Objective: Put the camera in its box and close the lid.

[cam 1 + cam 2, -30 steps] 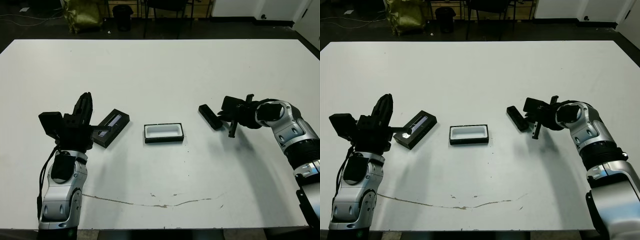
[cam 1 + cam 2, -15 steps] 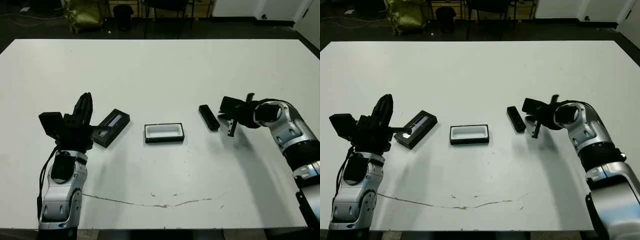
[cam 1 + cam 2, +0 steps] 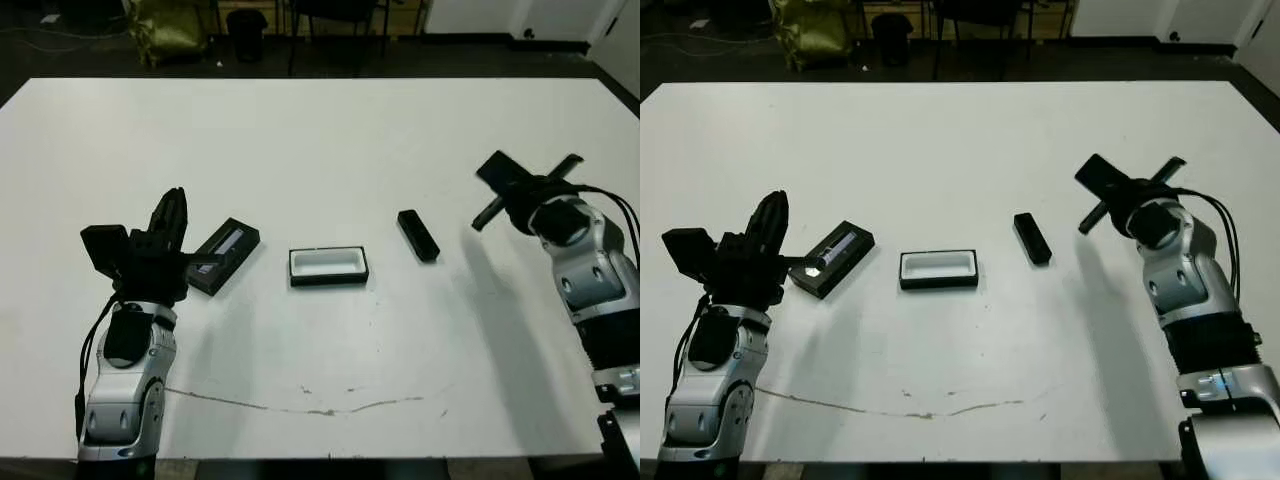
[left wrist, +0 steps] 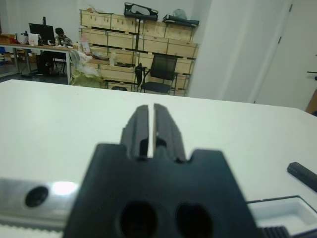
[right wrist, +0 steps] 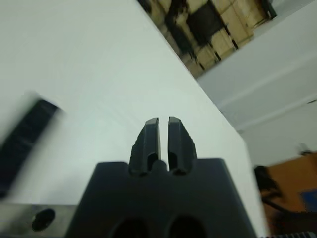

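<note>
Camera [image 3: 418,235] is lying loose on the surface, a bit right of the open box [image 3: 328,266], with nothing touching it. Right gripper [image 5: 163,131] was right beside it a second ago but has swung up and away, jaws pinched shut on nothing. So no grasp yet. Left gripper [image 4: 151,124], also closed and empty, hangs by the lid [image 3: 222,255].

Both grippers closed: left [image 4: 151,130], right [image 5: 164,141].

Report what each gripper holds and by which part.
Nothing is held. The left gripper and right gripper are both shut and empty; the camera lies free on the table.
</note>
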You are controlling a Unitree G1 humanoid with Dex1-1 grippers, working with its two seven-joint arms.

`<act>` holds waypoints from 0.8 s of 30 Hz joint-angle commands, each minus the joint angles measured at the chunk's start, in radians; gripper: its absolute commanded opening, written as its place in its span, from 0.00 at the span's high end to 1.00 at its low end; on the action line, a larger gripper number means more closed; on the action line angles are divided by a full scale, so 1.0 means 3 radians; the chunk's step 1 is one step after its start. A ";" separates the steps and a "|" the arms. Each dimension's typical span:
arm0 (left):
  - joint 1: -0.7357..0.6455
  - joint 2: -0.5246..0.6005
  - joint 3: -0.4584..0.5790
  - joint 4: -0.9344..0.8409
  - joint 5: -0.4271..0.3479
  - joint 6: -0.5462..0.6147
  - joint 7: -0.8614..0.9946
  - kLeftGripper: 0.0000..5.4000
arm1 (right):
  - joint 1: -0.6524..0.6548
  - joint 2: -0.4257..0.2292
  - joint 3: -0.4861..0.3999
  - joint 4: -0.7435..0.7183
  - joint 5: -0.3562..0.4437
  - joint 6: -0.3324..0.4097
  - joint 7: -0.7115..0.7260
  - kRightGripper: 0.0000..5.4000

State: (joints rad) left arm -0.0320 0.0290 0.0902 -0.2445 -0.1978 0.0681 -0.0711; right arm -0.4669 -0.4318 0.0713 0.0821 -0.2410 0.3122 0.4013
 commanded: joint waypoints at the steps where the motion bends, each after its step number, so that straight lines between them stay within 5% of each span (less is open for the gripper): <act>1: 0.0037 -0.0001 0.0014 0.0027 -0.0035 0.0080 -0.0005 1.00 | 0.0294 0.0272 -0.0201 -0.0478 0.0405 0.0279 -0.0002 1.00; 5: 0.0031 -0.0003 0.0017 0.0034 -0.0056 0.0084 -0.0018 1.00 | 0.0582 0.0696 -0.0392 -0.1151 0.0926 0.0909 -0.0143 1.00; 10: 0.0041 0.0013 0.0013 0.0024 -0.0041 0.0088 -0.0011 1.00 | 0.0802 0.0883 -0.0341 -0.1554 0.1030 0.1327 -0.0397 1.00; 14: 0.0048 0.0000 0.0009 0.0017 -0.0044 0.0090 -0.0003 1.00 | 0.0888 0.0864 -0.0263 -0.1544 0.0993 0.1307 -0.0486 1.00; 20: 0.0056 0.0003 0.0008 0.0016 -0.0036 0.0082 -0.0002 1.00 | 0.1084 0.0782 -0.0174 -0.1420 0.0942 0.0900 -0.0484 1.00; 24: 0.0054 0.0004 0.0016 0.0020 -0.0066 0.0089 -0.0020 1.00 | 0.1136 0.0799 -0.0149 -0.1420 0.0854 0.0954 -0.0622 1.00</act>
State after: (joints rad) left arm -0.0310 0.0279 0.0905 -0.2455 -0.2119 0.0763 -0.0731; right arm -0.1426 -0.1854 0.0235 -0.3559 0.0277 0.5835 0.2308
